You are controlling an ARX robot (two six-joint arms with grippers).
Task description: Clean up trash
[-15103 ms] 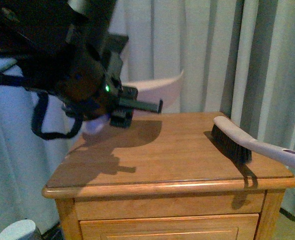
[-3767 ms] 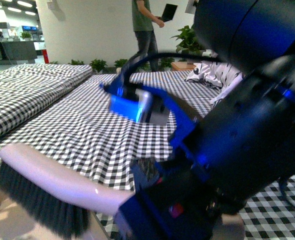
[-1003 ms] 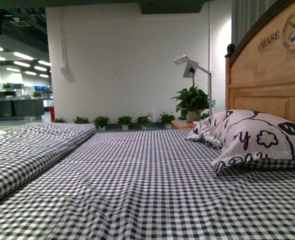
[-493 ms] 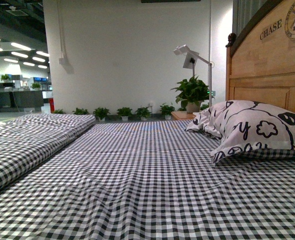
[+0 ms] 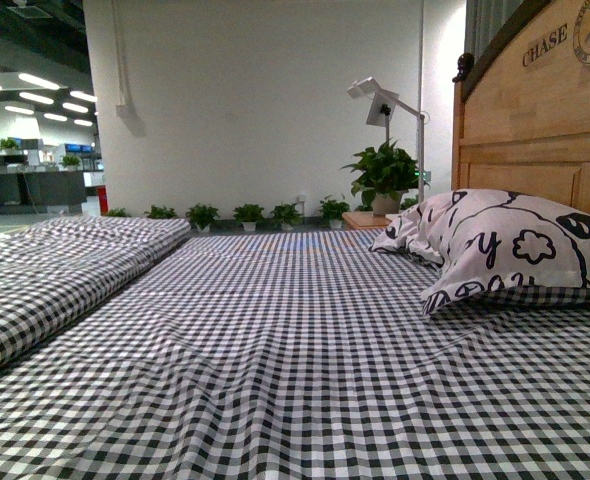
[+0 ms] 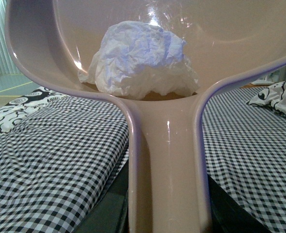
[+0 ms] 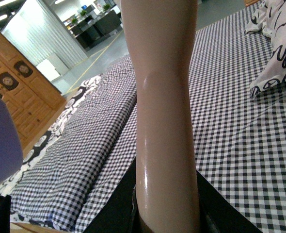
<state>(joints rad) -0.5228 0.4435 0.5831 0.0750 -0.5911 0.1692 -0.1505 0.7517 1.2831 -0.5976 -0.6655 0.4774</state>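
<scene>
We carry the crumpled white tissue wad (image 6: 140,60) cupped in a pale plastic dustpan (image 6: 168,160) so it cannot spill, with the dustpan's handle held in the left gripper.

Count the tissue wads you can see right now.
1. A crumpled white tissue wad sits in the dustpan seen in the left wrist view. The front view shows none on the checked bed; more could lie outside the views.
</scene>
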